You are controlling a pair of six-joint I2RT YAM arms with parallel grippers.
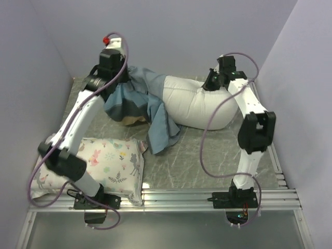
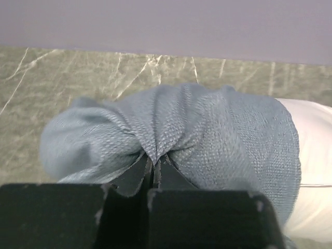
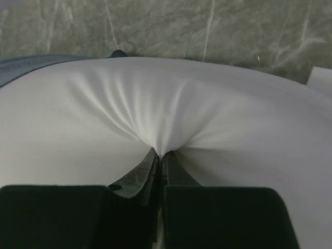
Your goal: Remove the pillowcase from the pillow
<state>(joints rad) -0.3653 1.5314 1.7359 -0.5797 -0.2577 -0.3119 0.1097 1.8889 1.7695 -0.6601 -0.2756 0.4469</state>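
Observation:
The plain white pillow [image 1: 199, 106] lies at the back middle of the table, most of it bare. The grey-blue pillowcase [image 1: 150, 104] is bunched over its left end, and a fold trails toward the front. My left gripper [image 1: 124, 78] is shut on a pinch of the pillowcase [image 2: 207, 140] at the back left; its fingertips meet in the cloth in the left wrist view [image 2: 155, 161]. My right gripper [image 1: 210, 83] is shut on a pinch of the white pillow [image 3: 155, 104] at its back right edge, and the cloth puckers into the gripper in the right wrist view [image 3: 162, 154].
A smaller floral-and-animal print pillow [image 1: 111, 161] lies at the front left under the left arm. The table top [image 1: 218, 150] is grey-green marble pattern. Purple walls [image 1: 171, 31] close in the back and both sides. Aluminium rails [image 1: 207, 199] run along the near edge.

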